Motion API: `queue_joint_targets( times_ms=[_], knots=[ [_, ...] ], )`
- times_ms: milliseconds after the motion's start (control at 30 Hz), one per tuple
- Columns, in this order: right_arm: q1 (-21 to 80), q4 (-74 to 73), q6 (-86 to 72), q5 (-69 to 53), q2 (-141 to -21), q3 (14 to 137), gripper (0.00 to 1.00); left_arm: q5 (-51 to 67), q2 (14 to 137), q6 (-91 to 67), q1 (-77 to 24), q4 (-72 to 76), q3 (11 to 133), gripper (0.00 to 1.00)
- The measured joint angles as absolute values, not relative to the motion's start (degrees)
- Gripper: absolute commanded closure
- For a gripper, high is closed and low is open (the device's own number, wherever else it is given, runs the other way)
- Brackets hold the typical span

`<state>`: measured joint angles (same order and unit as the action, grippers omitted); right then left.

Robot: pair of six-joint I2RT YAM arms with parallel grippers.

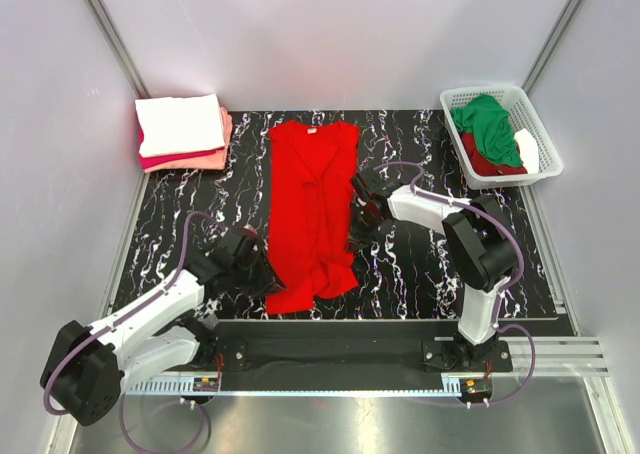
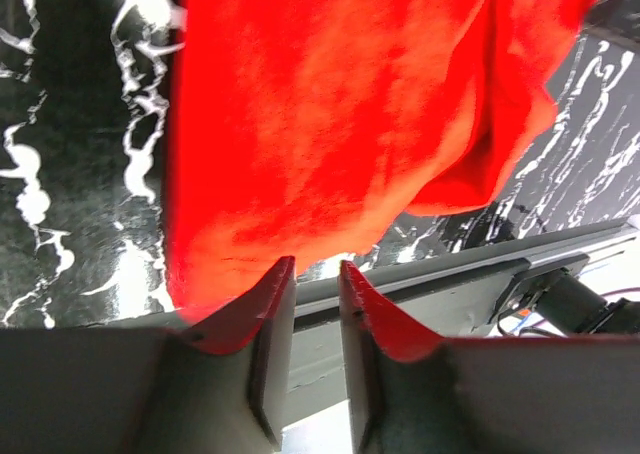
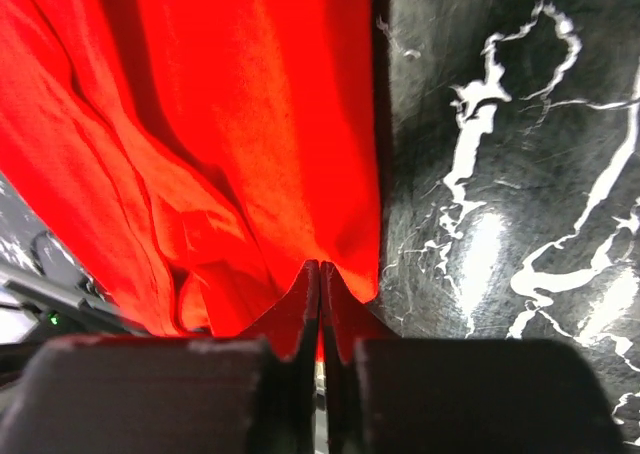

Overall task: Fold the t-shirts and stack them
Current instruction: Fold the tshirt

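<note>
Left fingers point(image 2: 262, 309) gape at red t-shirt point(image 1: 310, 204) hem; right fingers point(image 3: 297, 314) pinch its edge. Limp, light; likely best gripped by corners.

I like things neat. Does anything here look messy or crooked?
Yes. The red shirt is folded into a long strip, but its near end is bunched and wrinkled. The shirts in the basket are a crumpled heap. The stack at the back left looks tidy.
</note>
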<state>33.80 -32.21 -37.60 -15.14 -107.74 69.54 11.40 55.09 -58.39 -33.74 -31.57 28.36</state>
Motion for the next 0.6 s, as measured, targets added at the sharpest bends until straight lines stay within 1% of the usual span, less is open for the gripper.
queue_joint_targets(
  times_ms=[133,167,200,233,267,333,367,500,600],
  knots=[
    [33.34,-32.47,-37.17,-16.62,-107.33,69.06,0.99,11.44,56.14,-57.98,-33.74,-31.62,30.72,0.77],
    [33.15,-32.8,-37.01,-16.73,-106.85,68.69,0.92,11.46,56.27,-57.91,-33.74,-31.62,31.46,0.76],
    [32.84,-33.12,-36.8,-16.62,-105.93,68.01,0.6,11.53,56.31,-57.87,-33.74,-31.59,32.03,0.76],
    [32.47,-33.89,-36.69,-16.51,-104.51,67.09,0.49,11.55,56.31,-57.84,-33.74,-31.53,32.69,0.76],
    [32.16,-34.74,-36.16,-16.62,-102.76,66.13,0.41,11.57,56.31,-57.82,-33.74,-31.51,33.26,0.76],
    [31.81,-35.62,-35.9,-17.34,-98.56,63.4,0.36,11.6,56.31,-57.74,-33.74,-31.42,33.89,0.76],
    [31.88,-35.77,-36.05,-17.87,-96.2,61.56,0.35,11.6,56.31,-57.63,-33.74,-31.4,33.95,0.76],
    [34.2,-35.35,-38.92,-20.23,-88.71,53.3,0.34,11.62,56.29,-57.45,-33.74,-31.46,33.93,0.76],
    [37.21,-34.54,-42.02,-21.65,-88.07,49.45,0.35,11.7,55.53,-57.52,-33.74,-30.35,32.45,0.76]
  ],
)
